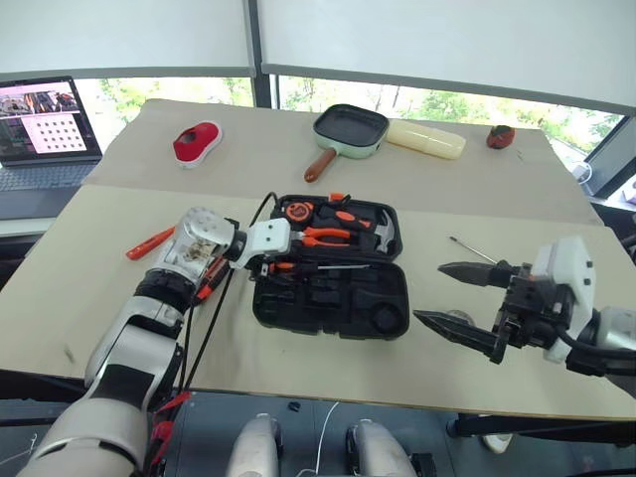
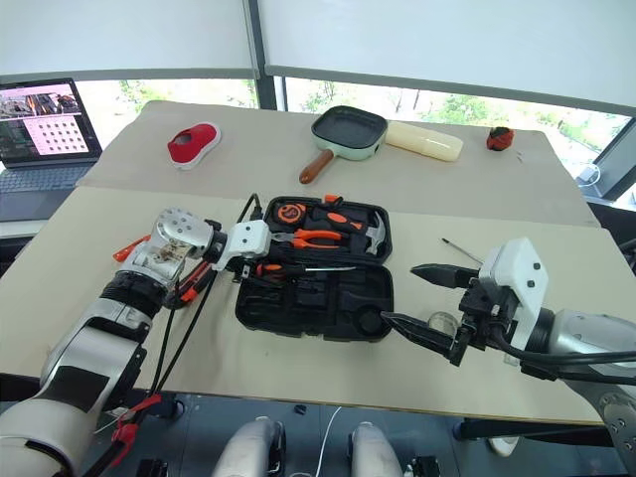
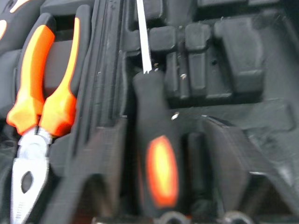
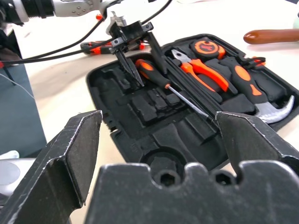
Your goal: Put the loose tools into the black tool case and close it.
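Black case [image 1: 333, 303] lies open; my left gripper [image 4: 140, 70] spread astride screwdriver [image 4: 156, 75] there; right gripper [image 1: 459, 298] at 3 o'clock gapes empty.

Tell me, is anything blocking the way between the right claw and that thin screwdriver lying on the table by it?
Nothing visible does. The thin screwdriver lies on bare table just beyond the open right gripper.

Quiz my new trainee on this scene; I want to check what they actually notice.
1. True or false: the black tool case is shut.
2. What lies on the table to the right of the case? A a wrench; B a slim screwdriver; C a spoon.
3. What lies between the jaws of the left gripper?
Key: 1 false, it lies open. 2 B. 3 a screwdriver, lying in the case.
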Available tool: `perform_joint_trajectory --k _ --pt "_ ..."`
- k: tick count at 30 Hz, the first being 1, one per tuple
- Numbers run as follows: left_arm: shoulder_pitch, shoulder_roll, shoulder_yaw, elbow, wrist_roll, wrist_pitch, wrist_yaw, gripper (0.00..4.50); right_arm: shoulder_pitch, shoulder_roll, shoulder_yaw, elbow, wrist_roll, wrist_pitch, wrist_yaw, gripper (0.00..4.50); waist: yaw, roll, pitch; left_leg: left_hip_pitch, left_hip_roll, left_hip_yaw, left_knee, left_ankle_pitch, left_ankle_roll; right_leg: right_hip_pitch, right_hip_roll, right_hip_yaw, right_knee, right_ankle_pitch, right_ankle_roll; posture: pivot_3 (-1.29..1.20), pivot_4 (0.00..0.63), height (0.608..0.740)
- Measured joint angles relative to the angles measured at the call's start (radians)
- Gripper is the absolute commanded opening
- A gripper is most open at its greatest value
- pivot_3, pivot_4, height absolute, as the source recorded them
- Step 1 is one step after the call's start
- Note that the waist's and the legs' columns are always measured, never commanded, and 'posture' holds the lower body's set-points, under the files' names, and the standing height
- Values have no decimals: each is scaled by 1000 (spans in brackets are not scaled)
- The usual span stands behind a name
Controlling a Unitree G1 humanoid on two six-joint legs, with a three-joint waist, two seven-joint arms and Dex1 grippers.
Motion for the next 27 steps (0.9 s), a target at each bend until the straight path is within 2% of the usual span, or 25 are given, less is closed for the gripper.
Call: perform_joint_trajectory --k 1,3,4,6,10,15,16,27 --pt "-1 4 12 -26 -14 22 -11 4430 0 0 0 -1 4 0 0 4500 -1 0 0 0 0 0 1 0 0 -1 0 0 1 0 0 0 150 740" --pt "-9 16 25 -71 -28 47 -31 4430 1 0 0 -1 6 0 0 4500 -2 0 0 0 0 0 1 0 0 -1 0 0 2 0 0 0 150 740" --pt "-17 22 28 -94 -31 56 -40 4266 3 0 0 -1 6 0 0 4500 -2 0 0 0 0 0 2 0 0 -1 0 0 2 0 0 0 150 740" --pt "-27 24 35 -118 -35 63 -43 3696 5 0 1 -1 6 0 0 4500 -1 0 0 0 0 0 3 0 0 0 0 0 3 0 0 0 150 740" --pt "-32 7 38 -108 -36 74 -36 2165 0 0 8 -1 5 0 0 4500 -1 0 0 0 0 0 4 0 0 0 0 0 3 0 0 0 150 740" --pt "-40 -39 19 1 19 33 22 224 -4 0 12 3 1 0 1 4500 0 0 0 0 0 0 4 0 0 0 0 0 3 0 0 0 150 740" --pt "-42 -49 17 27 27 26 34 23 -4 0 12 3 -1 0 1 4500 -1 0 0 -1 0 0 4 0 0 0 0 0 3 0 0 0 150 740" --pt "-72 -82 -23 127 112 -87 93 23 22 14 11 3 -6 0 -6 4500 0 0 0 0 0 -1 4 0 0 1 0 0 4 0 0 0 150 740"
